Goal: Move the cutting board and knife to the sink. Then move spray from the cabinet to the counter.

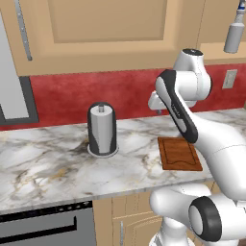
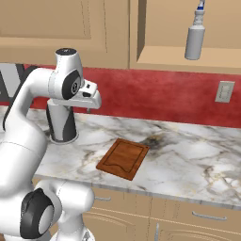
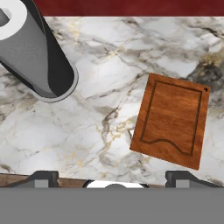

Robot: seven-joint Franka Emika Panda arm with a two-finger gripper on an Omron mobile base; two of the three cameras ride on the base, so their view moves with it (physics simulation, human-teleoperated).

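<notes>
Working from the left of the left base view, a fat grey cylinder (image 1: 102, 129) with a light base stands upright on the counter (image 1: 43, 158), well apart from the cutting board (image 1: 178, 153), which lies flat to its right near the counter's front edge. The arm's white links rise in front of the board's right side, and the hand hangs above the counter, between the cylinder and the board. In the hand view the gripper (image 3: 116, 178) looks straight down: its two dark fingertips (image 3: 41, 179) sit at opposite sides of the lower edge, so the jaws stand spread wide and nothing is between them. The board appears right of centre in that view and slightly skewed, with its groove running just inside the edge (no knife can be made out on it or beside it, and the sink cannot be located from these pictures). Further right and higher, the spray (image 1: 235, 33) stands upright on the ledge of the cabinet (image 1: 110, 29), untouched. Judged from this layout, the first step is in hand: approach to the cutting board, with no grasp made. The next move calls for shifting the hand toward the board, lowering it to one edge and turning the wrist to match the board's skew, since a flat board offers only its thin rim to grip.
</notes>
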